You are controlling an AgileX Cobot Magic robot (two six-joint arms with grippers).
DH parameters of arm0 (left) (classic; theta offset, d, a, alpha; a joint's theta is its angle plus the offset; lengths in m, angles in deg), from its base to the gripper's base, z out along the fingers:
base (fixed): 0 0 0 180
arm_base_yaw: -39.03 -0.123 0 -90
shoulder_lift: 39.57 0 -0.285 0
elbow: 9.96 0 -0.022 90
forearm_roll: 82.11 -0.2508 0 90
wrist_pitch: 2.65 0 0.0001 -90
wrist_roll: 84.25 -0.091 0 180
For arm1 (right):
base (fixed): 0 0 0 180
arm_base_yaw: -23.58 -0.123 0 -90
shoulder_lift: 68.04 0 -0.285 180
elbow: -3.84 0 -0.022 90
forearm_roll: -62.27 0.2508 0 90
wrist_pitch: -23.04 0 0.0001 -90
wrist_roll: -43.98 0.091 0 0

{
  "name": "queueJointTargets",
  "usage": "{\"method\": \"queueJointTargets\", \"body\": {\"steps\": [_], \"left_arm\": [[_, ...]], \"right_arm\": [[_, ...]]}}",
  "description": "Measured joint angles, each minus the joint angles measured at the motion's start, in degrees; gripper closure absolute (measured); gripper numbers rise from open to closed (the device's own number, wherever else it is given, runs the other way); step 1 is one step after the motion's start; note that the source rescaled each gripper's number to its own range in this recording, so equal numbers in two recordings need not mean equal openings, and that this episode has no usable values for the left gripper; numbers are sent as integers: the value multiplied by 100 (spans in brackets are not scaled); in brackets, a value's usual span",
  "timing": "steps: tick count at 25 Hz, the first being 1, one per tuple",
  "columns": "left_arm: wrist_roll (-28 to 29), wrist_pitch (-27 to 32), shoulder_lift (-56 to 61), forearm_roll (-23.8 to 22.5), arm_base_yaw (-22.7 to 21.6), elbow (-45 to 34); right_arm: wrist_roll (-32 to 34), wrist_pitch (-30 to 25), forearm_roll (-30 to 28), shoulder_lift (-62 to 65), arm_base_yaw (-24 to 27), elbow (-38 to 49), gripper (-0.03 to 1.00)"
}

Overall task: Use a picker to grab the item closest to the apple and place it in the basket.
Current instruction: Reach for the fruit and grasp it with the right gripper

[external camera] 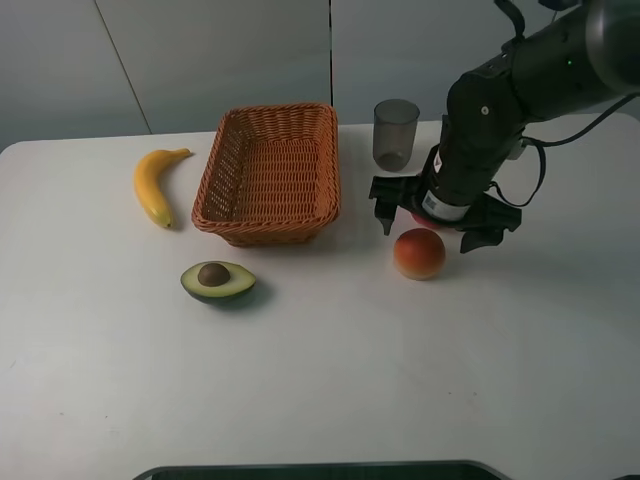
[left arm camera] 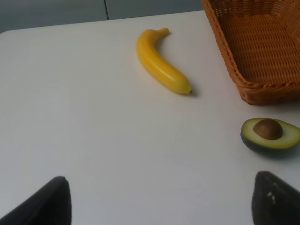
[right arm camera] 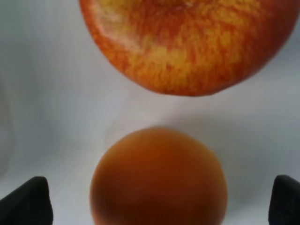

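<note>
A red-and-yellow apple [external camera: 419, 253] lies right of the middle of the white table. It peeks out from under my right gripper [external camera: 432, 222], just behind a small orange-red round fruit. That gripper hangs open, straddling the fruit. In the right wrist view the round fruit [right arm camera: 159, 178] sits between the two dark fingertips [right arm camera: 28, 199], with the apple [right arm camera: 187, 42] beyond it. The wicker basket [external camera: 215, 180] stands left of the apple and holds nothing. My left gripper [left arm camera: 159, 206] is open above bare table and does not appear in the exterior view.
A yellow banana [external camera: 153, 184] lies left of the basket. In front of the basket lies a halved avocado [external camera: 217, 281]. A grey cup [external camera: 395, 133] stands behind the right gripper. The left wrist view also shows the banana [left arm camera: 161, 68], avocado [left arm camera: 271, 134] and basket [left arm camera: 253, 86].
</note>
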Motion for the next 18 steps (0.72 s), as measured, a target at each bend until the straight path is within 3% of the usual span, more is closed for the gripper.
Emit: {"method": "queueJointTargets", "body": {"steps": [18], "left_arm": [[0, 0, 0, 0, 4, 0]], "right_arm": [[268, 242, -164, -456, 0, -9, -3]]}}
